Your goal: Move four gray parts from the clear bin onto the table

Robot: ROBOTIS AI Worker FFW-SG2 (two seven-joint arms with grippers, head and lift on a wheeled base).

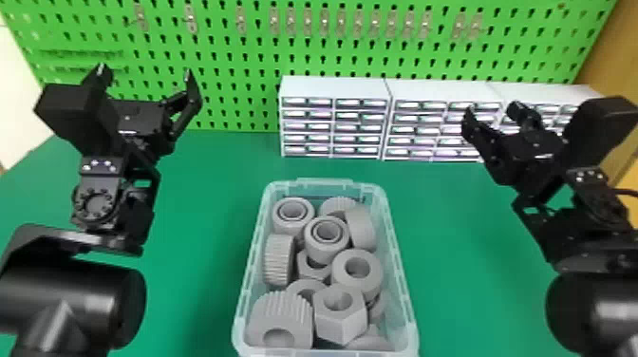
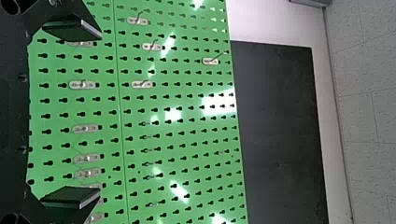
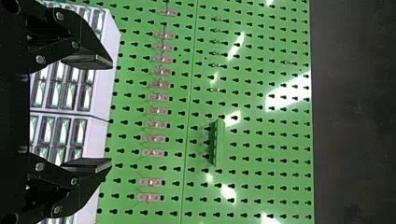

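I have the clear bin point(image 1: 400, 285) on the green table point(image 1: 204, 213), in the middle of my head view, its long axis running away from me toward the green pegboard point(image 1: 228, 47). The gray parts are piled inside it.

At the far left of the bin, a ringed part point(image 1: 294, 227) has its opening turned up, and a second ringed part point(image 1: 327, 252) nearer the middle does the same, tipped slightly toward me. The ribbed part point(image 1: 276, 258) by the left wall stands on edge, its axis lying left to right and its ridges running the same way. At the near left, the big gear point(image 1: 284, 308) is also on edge, but its hole looks toward me. Beside it, the large hex nut point(image 1: 339, 320) points its hole upward with a slight tilt, and behind that the plain ring point(image 1: 358, 287) leans toward me, hole up.

My left gripper point(image 1: 145, 72) is up beyond the bin on the left, its fingers wide apart with nothing between them, pointing toward the pegboard. My right gripper point(image 1: 491, 109) is raised on the other side, in front of the white drawer cabinets point(image 1: 337, 89); its fingers are spread too, the space between them empty, and they also point at the pegboard.
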